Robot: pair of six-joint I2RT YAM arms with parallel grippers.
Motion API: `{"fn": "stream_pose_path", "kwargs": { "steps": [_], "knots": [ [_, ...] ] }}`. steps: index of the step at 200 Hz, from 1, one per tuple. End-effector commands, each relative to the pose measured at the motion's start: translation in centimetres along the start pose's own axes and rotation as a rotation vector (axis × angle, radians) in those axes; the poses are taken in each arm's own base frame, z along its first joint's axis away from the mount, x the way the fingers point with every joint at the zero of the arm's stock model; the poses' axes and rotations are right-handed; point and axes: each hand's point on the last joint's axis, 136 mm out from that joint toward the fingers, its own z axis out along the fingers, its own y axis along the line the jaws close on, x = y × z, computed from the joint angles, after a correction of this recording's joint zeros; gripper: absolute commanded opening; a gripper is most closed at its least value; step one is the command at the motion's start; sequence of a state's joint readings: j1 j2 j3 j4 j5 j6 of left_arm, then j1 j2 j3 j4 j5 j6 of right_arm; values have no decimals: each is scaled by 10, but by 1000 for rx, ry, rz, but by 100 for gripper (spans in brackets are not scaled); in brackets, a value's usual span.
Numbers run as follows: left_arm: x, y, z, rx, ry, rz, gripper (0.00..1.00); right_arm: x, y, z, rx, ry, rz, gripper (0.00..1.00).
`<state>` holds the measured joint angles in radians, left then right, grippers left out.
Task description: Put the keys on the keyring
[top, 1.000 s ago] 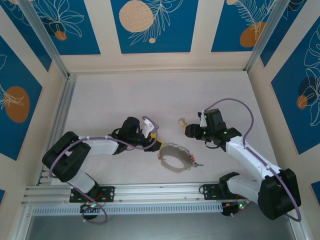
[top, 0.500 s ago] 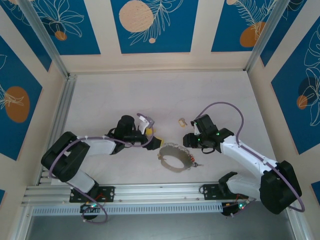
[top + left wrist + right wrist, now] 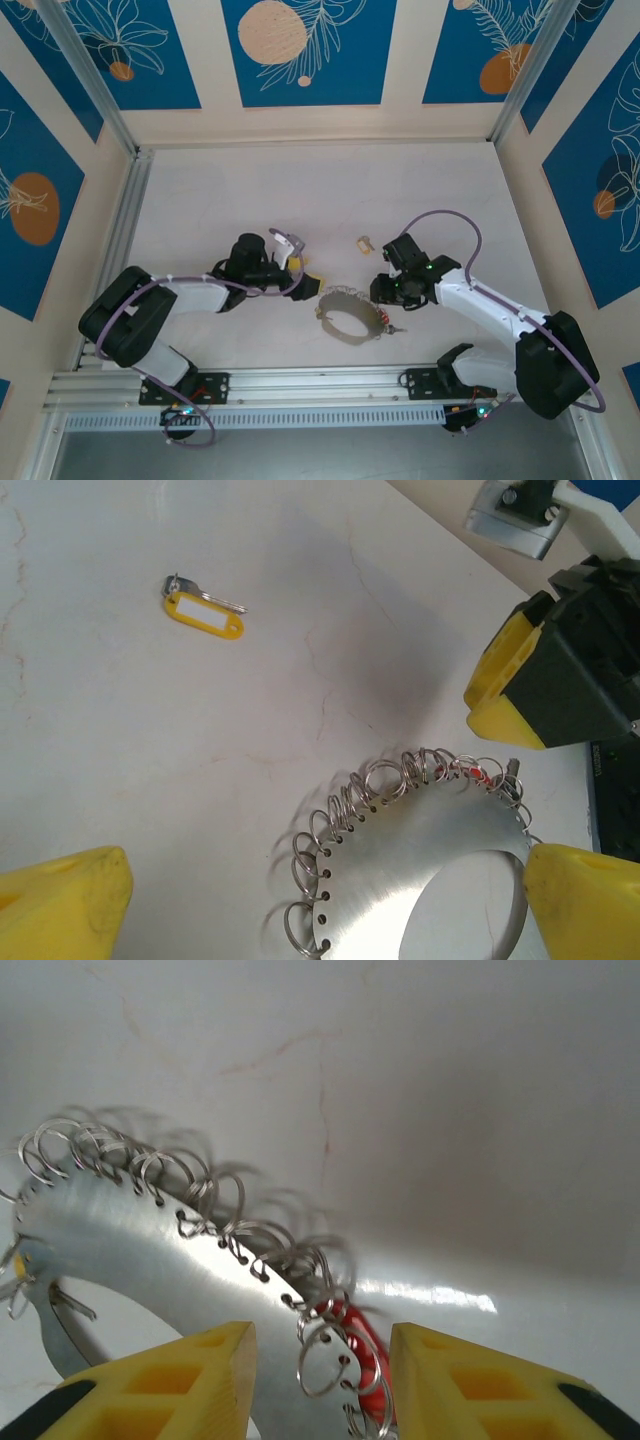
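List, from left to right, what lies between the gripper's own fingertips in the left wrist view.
key → keyring → right gripper

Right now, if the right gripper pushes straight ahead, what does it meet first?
Likely the keyring, at its loop-fringed edge beside the red tag, straight ahead of the right gripper; depth is unclear.

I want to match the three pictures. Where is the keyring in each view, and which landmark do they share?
Top external: the keyring lies just below the picture's centre.
Left wrist: the keyring is at the bottom edge, right of centre, partly cut off.
Right wrist: the keyring is at the lower left, curving toward the bottom centre.
Shared landmark: the red tag on its rim.
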<state>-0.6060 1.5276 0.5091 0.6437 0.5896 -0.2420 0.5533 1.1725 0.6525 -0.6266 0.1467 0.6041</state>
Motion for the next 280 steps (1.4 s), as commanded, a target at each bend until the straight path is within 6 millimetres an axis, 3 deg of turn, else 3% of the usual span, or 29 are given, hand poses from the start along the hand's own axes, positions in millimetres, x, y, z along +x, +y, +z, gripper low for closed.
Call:
{"fn": "stream_pose_path", "kwargs": {
  "steps": [1, 37, 109, 186, 280],
  "knots": [
    [-14, -2, -7, -3, -68, 20, 100, 14, -8, -7, 66, 33, 36, 38],
    [-14, -6, -12, -1, -84, 34, 100, 17, -5, -8, 96, 16, 14, 37],
    [-18, -13, -20, 16, -131, 39, 100, -18, 16, 6, 32, -22, -59, 37],
    [-22, -19, -25, 30, -155, 43, 100, -18, 30, 25, -107, 58, -79, 40],
    [-30, -20, -29, 38, -187, 38, 100, -7, 32, 35, -164, 118, -64, 48]
  ]
}}
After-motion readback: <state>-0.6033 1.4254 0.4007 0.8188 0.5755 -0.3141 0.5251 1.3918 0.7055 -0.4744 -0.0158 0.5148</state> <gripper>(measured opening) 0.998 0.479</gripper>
